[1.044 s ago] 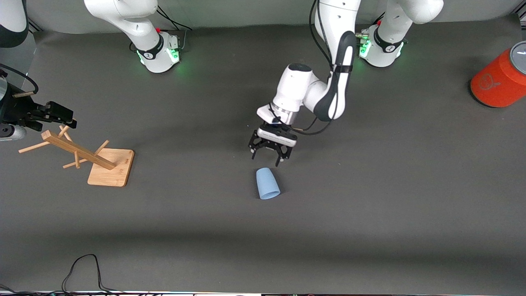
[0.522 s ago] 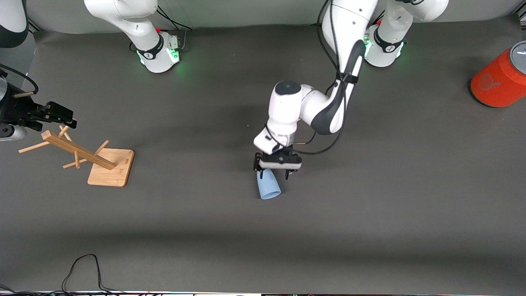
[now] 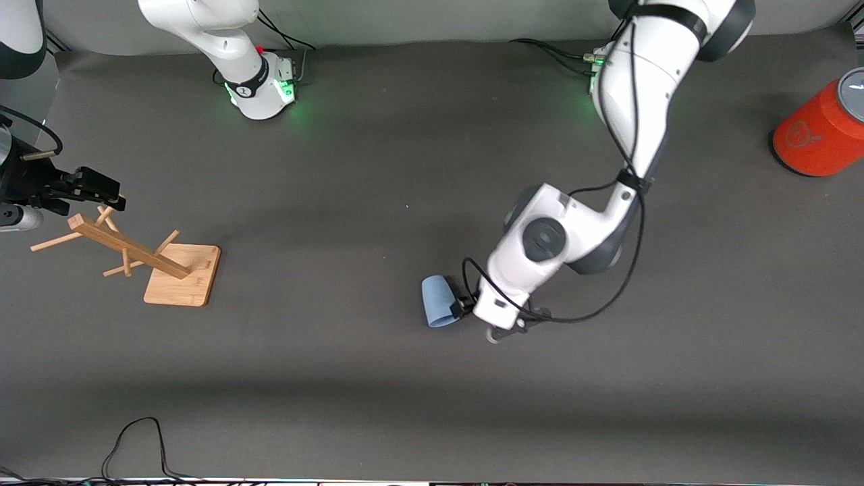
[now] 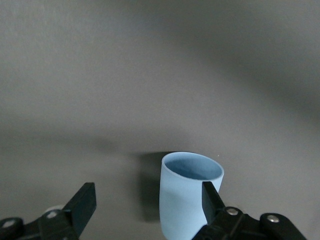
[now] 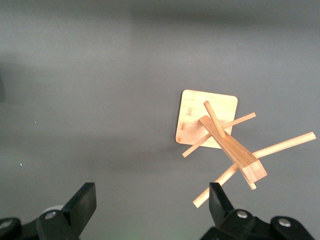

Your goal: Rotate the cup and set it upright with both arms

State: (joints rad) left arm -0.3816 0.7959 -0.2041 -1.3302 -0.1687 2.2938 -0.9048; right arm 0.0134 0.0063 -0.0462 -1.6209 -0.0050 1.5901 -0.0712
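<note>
My right claw (image 3: 94, 189): fingers spread, gripping nothing, waiting above the wooden peg rack (image 3: 145, 260) on its square base.
Worktop (image 3: 324, 378): dark grey cloth surface.
Cup (image 3: 439, 302): small light-blue plastic tumbler lying on its side mid-worktop, well apart from the rack.
My left claw (image 3: 466, 307): low beside the cup's mouth, fingers (image 4: 82, 205) spread; one finger (image 4: 212, 197) just beside the rim, cup (image 4: 187, 195) not clamped.
Orange cylindrical canister (image 3: 820, 131): grey-topped, at my left arm's end.

Light-blue cup (image 3: 439, 301), plain dark-grey table (image 3: 675, 337)
</note>
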